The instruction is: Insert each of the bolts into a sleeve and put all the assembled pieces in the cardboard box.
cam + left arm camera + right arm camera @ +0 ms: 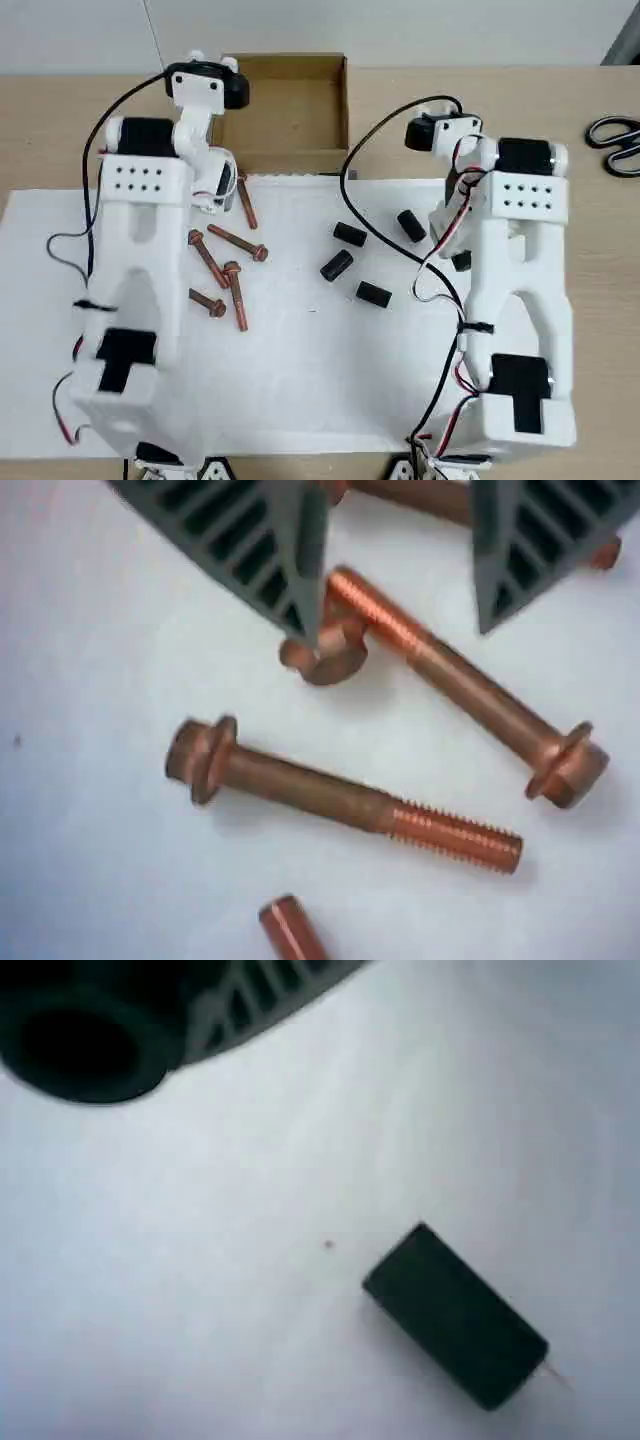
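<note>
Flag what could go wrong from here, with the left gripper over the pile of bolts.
1. The left gripper is open over crowded bolts. One finger sits just above a bolt head that lies beside the long bolt, so closing might catch two bolts or flick one away.
2. A sleeve lies right against the right arm. Any move of that arm could knock or roll it.

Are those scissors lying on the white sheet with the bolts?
No, the black-handled metal scissors lie on the bare wooden table, off the white paper sheet.
</note>
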